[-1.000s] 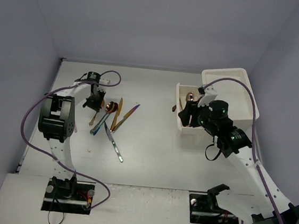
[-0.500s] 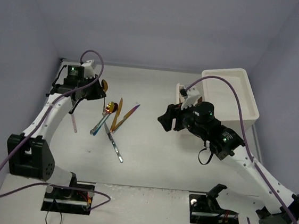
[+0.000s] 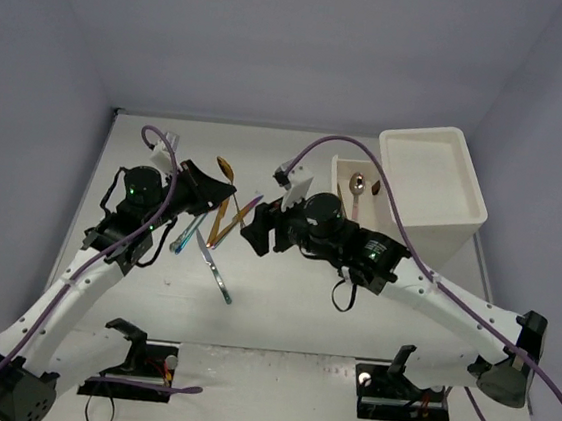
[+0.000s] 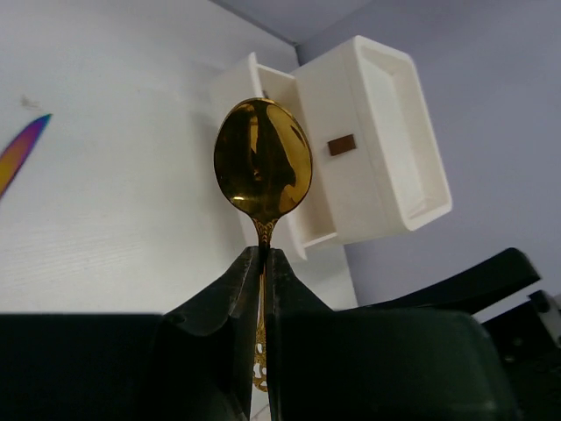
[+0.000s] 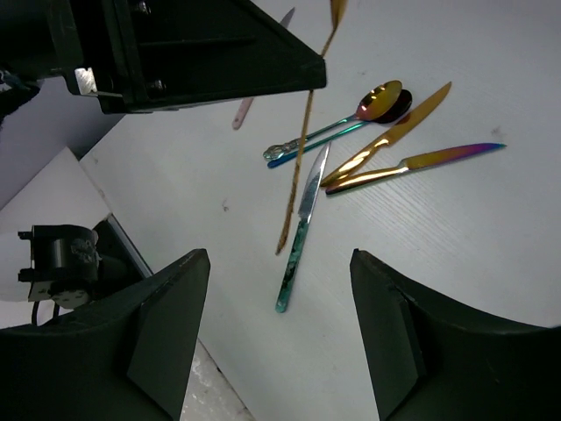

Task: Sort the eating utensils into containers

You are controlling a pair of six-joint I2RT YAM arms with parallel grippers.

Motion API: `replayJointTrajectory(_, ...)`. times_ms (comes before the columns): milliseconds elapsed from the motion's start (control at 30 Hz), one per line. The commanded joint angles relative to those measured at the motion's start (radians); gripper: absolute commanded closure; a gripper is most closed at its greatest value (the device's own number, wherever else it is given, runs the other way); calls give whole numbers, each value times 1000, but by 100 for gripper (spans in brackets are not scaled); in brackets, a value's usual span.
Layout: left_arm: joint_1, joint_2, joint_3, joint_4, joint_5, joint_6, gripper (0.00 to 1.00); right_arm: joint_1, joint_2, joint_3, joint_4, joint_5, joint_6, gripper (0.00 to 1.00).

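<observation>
My left gripper [image 3: 217, 191] [image 4: 263, 256] is shut on the handle of a gold spoon [image 3: 225, 169] [image 4: 263, 171], held above the table with its bowl upward. In the right wrist view that spoon's handle [image 5: 303, 149] hangs over the pile. My right gripper [image 3: 257, 231] [image 5: 279, 253] stands open and empty over the remaining eating utensils [image 3: 211, 225]: a green-handled knife [image 5: 298, 237], two spoons with blue-green handles, a gold knife [image 5: 390, 136] and a purple-gold knife [image 5: 421, 162]. The white drawer unit [image 3: 433, 181] [image 4: 386, 132] has one container [image 3: 339, 209] pulled out, with spoons [image 3: 357, 185] in it.
A pale pink utensil [image 5: 244, 110] lies apart from the pile, near the left arm's black body [image 5: 175, 53]. Purple cables loop above both arms. Grey walls close in the white table [image 3: 281, 301] on three sides.
The left arm lifted the gold spoon from the pile and swung it toward the middle. The right arm left the open drawer, moved left over the pile, and its jaws widened a little.
</observation>
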Motion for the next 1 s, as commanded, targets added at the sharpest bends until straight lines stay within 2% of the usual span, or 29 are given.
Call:
replayJointTrajectory(0,-44,-45,-8,122,-70,-105,100,48,60,83,84,118,-10,38)
replayJointTrajectory(67,-59,-54,-17,122,-77,-114,100,60,85,101,83,143,-12,38)
replayJointTrajectory(233,-84,-74,-35,120,-91,-107,100,76,118,116,83,220,-5,48)
replayJointTrajectory(400,-90,-81,-46,106,-104,-92,100,88,126,114,82,263,-8,71)
replayJointTrajectory(533,-90,-78,-49,106,-103,-81,100,90,124,102,82,292,-5,96)
replayJointTrajectory(567,-90,-78,-49,104,-103,-76,100,90,122,98,81,300,-2,100)
replayJointTrajectory(633,-90,-75,-48,83,-109,-60,100,90,119,90,81,310,-2,100)
replayJointTrajectory(667,-90,-77,-48,79,-112,-50,97,90,115,85,81,314,-1,100)
replayJointTrajectory(767,-90,-81,-47,33,-126,4,64,90,102,68,74,357,13,100)
replayJointTrajectory(833,-90,-87,-42,-22,-138,43,49,89,93,59,58,387,22,100)
replayJointTrajectory(900,-90,-96,-33,-76,-168,77,41,86,89,56,40,431,27,100)
replayJointTrajectory(967,-90,-115,-24,-146,-203,151,37,71,85,53,5,476,28,100)
